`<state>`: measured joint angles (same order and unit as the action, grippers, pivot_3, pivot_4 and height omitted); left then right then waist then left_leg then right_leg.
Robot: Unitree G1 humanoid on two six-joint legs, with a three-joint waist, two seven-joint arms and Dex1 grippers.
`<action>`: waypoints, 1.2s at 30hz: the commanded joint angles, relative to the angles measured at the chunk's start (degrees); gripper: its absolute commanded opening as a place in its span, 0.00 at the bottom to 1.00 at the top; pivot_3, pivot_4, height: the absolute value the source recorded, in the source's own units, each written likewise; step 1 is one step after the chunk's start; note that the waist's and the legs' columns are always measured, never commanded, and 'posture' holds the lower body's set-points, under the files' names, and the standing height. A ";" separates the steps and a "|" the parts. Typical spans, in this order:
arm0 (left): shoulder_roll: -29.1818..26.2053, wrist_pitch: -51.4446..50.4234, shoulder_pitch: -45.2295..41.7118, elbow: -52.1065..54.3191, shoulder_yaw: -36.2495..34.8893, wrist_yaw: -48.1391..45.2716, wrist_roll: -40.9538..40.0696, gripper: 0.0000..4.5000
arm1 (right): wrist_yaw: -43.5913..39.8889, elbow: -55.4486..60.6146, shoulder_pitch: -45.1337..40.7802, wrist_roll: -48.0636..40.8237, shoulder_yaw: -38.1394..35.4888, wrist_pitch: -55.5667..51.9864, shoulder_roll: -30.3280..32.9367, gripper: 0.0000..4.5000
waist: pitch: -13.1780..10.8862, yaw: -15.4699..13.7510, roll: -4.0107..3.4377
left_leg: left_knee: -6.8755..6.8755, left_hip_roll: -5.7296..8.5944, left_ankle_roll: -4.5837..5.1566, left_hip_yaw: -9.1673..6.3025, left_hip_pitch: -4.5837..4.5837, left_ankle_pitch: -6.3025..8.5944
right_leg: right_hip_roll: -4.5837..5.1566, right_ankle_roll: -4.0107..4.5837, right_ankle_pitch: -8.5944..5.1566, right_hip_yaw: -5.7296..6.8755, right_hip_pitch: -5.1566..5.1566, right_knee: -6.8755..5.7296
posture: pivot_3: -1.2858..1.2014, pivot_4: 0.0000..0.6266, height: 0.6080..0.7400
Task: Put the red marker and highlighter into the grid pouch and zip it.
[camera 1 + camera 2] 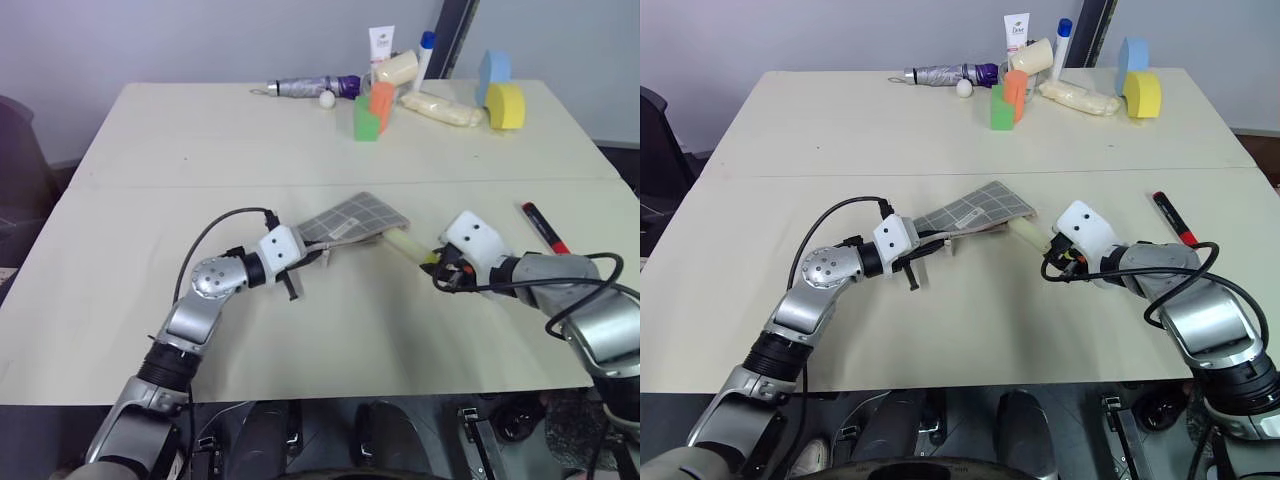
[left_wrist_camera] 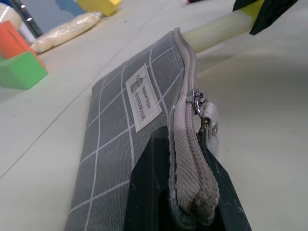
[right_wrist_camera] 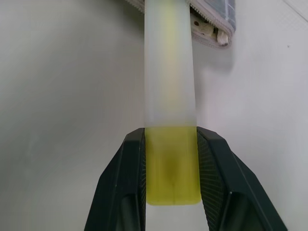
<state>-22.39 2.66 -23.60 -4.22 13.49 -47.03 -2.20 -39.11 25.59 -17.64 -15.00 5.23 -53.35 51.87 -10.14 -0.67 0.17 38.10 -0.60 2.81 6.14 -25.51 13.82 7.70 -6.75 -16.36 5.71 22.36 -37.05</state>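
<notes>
A: Grid pouch [image 1: 352, 220], count?
B: One, mid-table, its zipper end pinched by the closed left gripper [image 2: 185, 192].
A: Contents?
B: One highlighter [image 3: 170, 96], tip at the pouch mouth, clamped by the right gripper [image 3: 171, 168]. One red marker [image 1: 544, 226], well right of pouch.

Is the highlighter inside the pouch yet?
Partly: the right gripper holds its tail, its front end entering the pouch mouth.

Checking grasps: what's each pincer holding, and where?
Left pincer: grid pouch by its zipper-edge end. Right pincer: highlighter by its yellow end.
</notes>
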 commanded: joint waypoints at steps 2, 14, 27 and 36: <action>-1.54 2.96 0.58 3.39 1.95 -3.42 -0.01 0.00 | -2.86 4.00 -1.66 1.04 2.70 2.08 2.24 0.19 | 0.00 -0.02 -0.01 | 0.00 0.00 -0.01 0.00 0.00 -0.01 | 0.00 0.00 0.00 0.00 0.00 0.00 | 0.52 0.24 1.00; -4.03 4.72 -0.12 6.17 4.82 -12.16 -1.36 0.00 | -8.32 8.26 -9.57 7.17 15.31 6.36 1.00 0.19 | 0.00 0.10 -0.01 | 0.00 -0.03 -0.07 -0.01 -0.01 -0.03 | 0.03 0.02 0.00 0.00 0.04 0.01 | 0.52 0.24 1.00; -2.37 -1.78 0.41 5.40 0.35 -9.05 -5.40 0.00 | -12.36 10.49 -3.96 0.41 -0.39 5.74 2.96 0.96 | 0.00 -0.05 0.00 | 0.01 -0.02 -0.08 -0.02 -0.01 -0.04 | 0.04 0.01 0.00 0.00 -0.02 0.02 | 0.52 0.24 1.00; 8.06 -9.85 -2.04 3.13 -1.55 6.47 -3.43 0.00 | -4.23 -0.67 4.52 -4.16 -21.75 0.86 -2.85 0.96 | 0.02 -0.69 0.07 | 0.09 0.02 0.05 -0.04 0.02 0.03 | -0.02 -0.07 0.05 0.02 -0.15 0.02 | 0.52 0.24 1.00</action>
<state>-14.95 -6.57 -24.50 -2.03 13.25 -43.01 -5.86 -45.83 26.58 -13.20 -19.83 -13.49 -52.42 49.72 -10.12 -1.36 0.24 38.19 -0.58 2.86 6.12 -25.49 13.84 7.68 -6.82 -16.31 5.72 22.23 -37.06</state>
